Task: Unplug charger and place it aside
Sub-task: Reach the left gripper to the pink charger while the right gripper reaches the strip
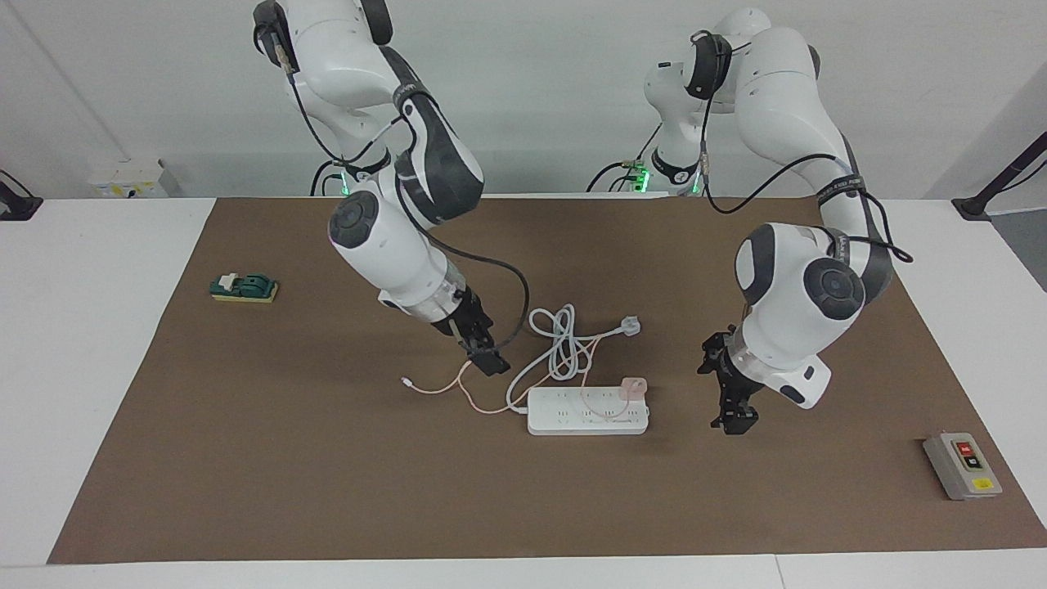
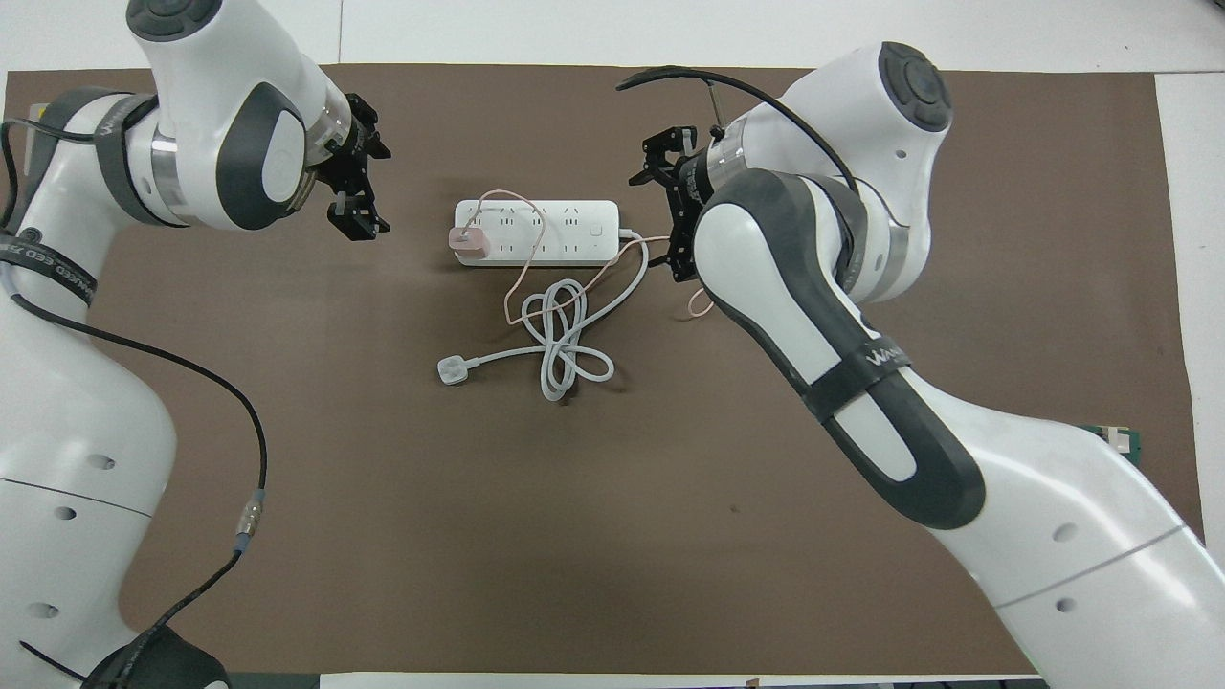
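Nearest, power strip could lift with the charger; my left claw and right claw: spread wide.

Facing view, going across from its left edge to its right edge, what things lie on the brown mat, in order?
Green block on a yellow pad → power strip with the pink charger plugged in at its end → grey switch box.
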You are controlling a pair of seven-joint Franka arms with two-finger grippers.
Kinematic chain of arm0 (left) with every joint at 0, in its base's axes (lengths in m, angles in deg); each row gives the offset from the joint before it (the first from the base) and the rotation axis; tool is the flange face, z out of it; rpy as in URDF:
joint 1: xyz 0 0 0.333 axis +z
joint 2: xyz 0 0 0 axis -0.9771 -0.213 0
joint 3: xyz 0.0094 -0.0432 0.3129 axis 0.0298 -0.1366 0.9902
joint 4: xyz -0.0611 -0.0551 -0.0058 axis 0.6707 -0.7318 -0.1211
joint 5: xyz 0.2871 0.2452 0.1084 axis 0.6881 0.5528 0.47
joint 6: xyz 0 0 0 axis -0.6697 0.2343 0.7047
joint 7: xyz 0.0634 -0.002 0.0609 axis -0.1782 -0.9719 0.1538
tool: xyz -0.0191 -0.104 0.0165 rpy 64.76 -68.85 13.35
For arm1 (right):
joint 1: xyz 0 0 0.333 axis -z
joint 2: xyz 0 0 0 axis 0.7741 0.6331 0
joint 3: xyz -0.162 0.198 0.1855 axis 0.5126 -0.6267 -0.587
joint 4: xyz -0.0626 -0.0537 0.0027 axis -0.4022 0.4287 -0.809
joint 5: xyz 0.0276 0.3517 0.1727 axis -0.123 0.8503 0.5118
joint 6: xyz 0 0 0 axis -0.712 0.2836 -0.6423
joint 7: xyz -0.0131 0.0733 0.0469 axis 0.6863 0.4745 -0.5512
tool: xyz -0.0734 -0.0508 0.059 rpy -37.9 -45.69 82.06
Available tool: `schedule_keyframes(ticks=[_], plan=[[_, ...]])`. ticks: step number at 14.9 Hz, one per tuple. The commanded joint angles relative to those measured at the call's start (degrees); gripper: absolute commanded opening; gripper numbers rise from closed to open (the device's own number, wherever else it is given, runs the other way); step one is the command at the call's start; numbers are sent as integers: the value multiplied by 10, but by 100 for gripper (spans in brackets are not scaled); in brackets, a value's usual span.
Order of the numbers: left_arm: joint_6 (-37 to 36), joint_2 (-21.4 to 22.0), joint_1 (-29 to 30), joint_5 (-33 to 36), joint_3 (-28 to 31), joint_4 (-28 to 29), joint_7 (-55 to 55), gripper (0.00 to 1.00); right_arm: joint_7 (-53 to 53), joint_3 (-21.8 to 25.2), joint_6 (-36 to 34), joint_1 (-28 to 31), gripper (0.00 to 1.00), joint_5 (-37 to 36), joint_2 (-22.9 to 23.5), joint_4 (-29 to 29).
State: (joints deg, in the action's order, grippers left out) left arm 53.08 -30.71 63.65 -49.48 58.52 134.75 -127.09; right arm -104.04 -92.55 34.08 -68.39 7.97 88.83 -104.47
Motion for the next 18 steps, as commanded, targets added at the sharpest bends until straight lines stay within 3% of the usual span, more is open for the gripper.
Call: schedule_keyframes(ticks=[1, 4, 7, 16, 18], plan=[[42, 29, -30, -7, 13, 61, -17, 100, -22, -2, 23, -15, 100, 41, 67, 53], [114, 53, -46, -5, 13, 134, -25, 100, -34, -2, 15, -21, 100, 74, 144, 138], [135, 67, -55, -5, 13, 172, -26, 100, -36, -9, 10, -21, 100, 74, 202, 201], [148, 74, -85, -4, 14, 191, -71, 100, -22, -20, 19, -15, 100, 74, 228, 213], [163, 82, -88, -4, 14, 211, -71, 93, -20, -22, 20, -15, 100, 74, 232, 212]])
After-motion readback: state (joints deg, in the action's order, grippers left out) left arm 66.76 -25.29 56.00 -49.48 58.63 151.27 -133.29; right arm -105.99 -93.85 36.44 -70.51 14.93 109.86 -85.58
